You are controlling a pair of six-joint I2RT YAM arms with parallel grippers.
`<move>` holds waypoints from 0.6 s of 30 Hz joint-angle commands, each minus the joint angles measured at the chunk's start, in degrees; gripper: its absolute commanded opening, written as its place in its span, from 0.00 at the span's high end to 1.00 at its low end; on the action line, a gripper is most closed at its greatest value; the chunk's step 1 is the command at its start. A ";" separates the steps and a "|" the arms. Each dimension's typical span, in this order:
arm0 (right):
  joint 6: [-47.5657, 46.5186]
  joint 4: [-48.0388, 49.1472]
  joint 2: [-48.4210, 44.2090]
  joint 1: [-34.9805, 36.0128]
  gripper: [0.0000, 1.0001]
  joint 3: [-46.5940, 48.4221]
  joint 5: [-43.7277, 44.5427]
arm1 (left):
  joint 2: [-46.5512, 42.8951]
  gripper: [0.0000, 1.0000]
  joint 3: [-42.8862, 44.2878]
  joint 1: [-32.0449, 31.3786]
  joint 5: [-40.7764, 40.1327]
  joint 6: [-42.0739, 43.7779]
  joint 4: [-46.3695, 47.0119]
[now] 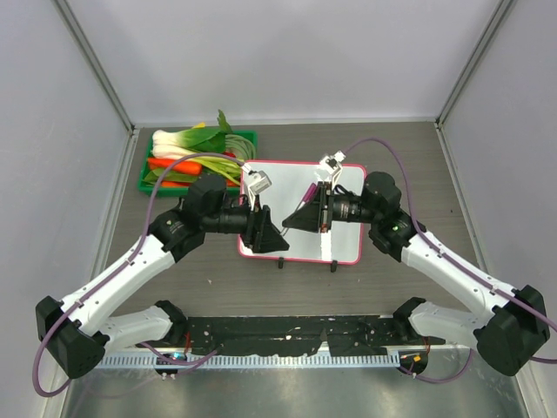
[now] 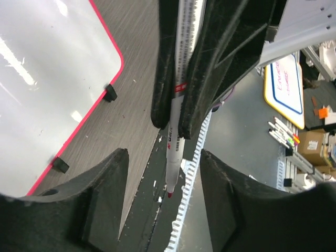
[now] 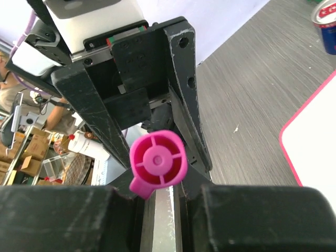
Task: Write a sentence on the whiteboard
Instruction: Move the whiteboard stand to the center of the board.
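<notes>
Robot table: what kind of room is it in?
Probably a robotics lab or workshop. The table sits inside plain grey walls, and past its edge the left wrist view shows a yellow-framed whiteboard with writing, loose markers and cardboard boxes.

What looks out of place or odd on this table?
The green tray of vegetables, beside the far left corner of the whiteboard, has nothing to do with writing. Nothing looks spilled or damaged.
</notes>
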 commanded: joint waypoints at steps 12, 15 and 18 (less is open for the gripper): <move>-7.61 -15.26 -11.08 0.11 0.99 -0.53 26.47 | -4.96 0.30 -3.46 6.67 -13.97 -4.74 -0.95; -6.92 -18.42 -11.78 -0.07 0.99 -0.88 30.42 | -3.91 0.30 -4.87 7.29 -17.21 -6.14 -2.79; -6.12 -20.18 -12.40 -0.33 0.99 -1.32 33.41 | -2.33 0.32 -5.66 7.38 -19.58 -6.85 -4.81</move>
